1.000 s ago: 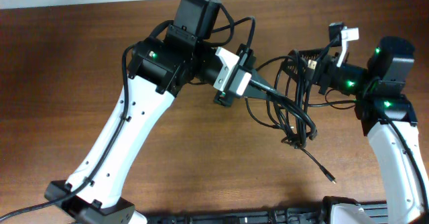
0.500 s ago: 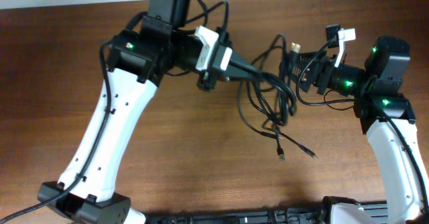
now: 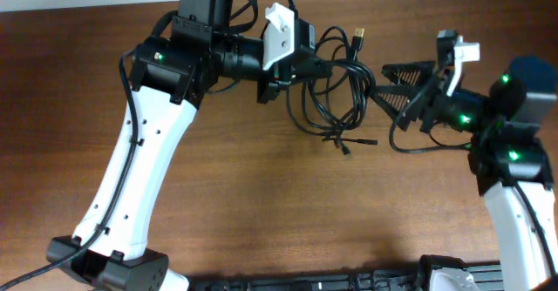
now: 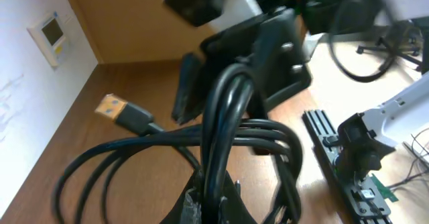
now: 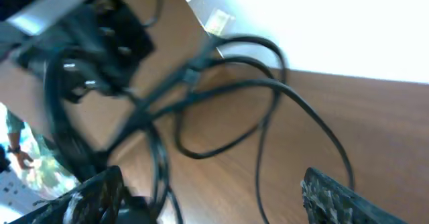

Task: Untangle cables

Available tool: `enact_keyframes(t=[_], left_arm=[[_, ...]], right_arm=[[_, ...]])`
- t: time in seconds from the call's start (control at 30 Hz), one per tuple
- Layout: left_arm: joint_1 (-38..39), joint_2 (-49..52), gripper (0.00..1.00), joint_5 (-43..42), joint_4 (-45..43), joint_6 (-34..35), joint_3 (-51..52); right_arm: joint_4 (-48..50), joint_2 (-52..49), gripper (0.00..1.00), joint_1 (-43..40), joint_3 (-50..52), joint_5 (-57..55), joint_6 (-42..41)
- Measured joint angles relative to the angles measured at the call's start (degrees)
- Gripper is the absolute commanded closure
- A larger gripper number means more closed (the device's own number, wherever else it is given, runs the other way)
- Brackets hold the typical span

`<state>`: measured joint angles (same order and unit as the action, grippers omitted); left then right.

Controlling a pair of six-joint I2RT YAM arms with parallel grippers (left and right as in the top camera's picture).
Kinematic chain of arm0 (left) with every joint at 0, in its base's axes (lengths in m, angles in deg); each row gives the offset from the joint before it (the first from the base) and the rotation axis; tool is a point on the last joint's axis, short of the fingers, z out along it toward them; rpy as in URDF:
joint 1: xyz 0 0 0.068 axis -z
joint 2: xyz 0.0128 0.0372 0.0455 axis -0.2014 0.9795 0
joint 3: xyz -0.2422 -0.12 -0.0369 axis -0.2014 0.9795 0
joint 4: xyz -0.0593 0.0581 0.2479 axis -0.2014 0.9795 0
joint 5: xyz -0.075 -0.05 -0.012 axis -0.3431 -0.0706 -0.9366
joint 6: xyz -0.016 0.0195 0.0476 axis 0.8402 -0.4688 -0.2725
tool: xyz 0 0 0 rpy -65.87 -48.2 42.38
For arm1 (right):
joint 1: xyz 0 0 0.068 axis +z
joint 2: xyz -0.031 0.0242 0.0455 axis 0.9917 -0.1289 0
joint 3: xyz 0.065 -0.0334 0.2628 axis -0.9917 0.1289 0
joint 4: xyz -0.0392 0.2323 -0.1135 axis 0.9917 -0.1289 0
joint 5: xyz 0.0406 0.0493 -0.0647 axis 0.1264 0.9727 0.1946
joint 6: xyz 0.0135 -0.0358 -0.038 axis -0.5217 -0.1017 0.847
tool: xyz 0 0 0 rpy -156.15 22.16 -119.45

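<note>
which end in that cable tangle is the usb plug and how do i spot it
Find the left end effector, the one with the white housing, shut on the bundle of black cables. Just up and right of it in the overhead view, the USB plug pokes out above the loops. It has a gold metal tip, unlike the thin dark plug ends at the bundle's lower edge.

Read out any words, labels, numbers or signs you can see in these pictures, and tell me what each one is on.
No text can be read.
wall panel: its small display is too blurred to read.
cables and table: no print shows.
</note>
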<state>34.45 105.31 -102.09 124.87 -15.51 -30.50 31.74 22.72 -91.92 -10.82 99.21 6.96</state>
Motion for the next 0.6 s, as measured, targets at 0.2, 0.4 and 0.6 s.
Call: enact_keyframes(t=[0.2,0.4,0.6], left_arm=[[0.02,0.00,1.00,0.15,-1.95,3.26,0.00],[0.02,0.00,1.00,0.87,-2.21,5.44,0.00],[0.09,0.00,1.00,0.83,-2.23,6.73,0.00]], right_arm=[[2.25,4.66,0.18,0.00,0.00,1.77,0.04],[2.80,8.41,0.17,0.00,0.00,5.49,0.02],[2.78,8.57,0.17,0.00,0.00,6.43,0.02]])
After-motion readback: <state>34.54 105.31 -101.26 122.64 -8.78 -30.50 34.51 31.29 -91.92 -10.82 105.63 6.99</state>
